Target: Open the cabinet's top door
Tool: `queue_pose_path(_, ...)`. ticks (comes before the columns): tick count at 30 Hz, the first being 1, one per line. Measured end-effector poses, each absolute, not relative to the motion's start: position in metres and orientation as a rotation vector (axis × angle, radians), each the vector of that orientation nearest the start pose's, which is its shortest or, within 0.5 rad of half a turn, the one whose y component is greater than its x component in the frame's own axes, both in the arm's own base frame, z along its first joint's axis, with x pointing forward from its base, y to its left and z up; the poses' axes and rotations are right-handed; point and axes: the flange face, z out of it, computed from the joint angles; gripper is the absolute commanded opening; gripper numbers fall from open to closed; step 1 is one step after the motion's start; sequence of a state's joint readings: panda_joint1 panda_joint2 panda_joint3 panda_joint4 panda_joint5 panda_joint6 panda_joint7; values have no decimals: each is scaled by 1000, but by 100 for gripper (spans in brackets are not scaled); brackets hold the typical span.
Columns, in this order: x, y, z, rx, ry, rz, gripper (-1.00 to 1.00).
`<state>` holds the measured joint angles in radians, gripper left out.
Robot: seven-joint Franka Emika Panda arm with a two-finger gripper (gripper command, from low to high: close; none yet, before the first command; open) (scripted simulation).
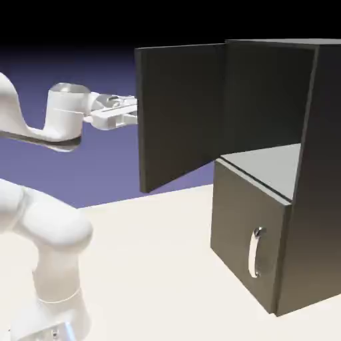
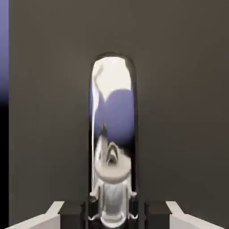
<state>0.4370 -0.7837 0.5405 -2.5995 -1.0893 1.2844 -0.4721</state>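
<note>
The dark grey cabinet (image 1: 313,166) stands at the exterior view's right. Its top door (image 1: 180,113) is swung wide open to the left, showing the pale shelf (image 1: 273,166) inside. My gripper (image 1: 133,112) reaches the door's far face at its free edge. In the hand view the door (image 2: 179,112) fills the frame, and its long silver handle (image 2: 112,125) runs upright down the middle. My gripper (image 2: 112,212) is open around the handle's lower part, one finger on each side.
The shorter lower door (image 1: 246,240) is closed, with its small silver handle (image 1: 255,252) facing the pale table (image 1: 153,253). My arm's base and elbow (image 1: 53,246) fill the exterior view's lower left.
</note>
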Motion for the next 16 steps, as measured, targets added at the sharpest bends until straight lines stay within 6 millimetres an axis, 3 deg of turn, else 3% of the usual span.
queue_pose_path(8, 229, 248, 539, 1399, 756, -453, -100)
queue_pose_path(15, 244, 291, 539, 1459, 658, -565, -100)
queue_pose_path(16, 244, 292, 539, 1460, 654, -569, 100)
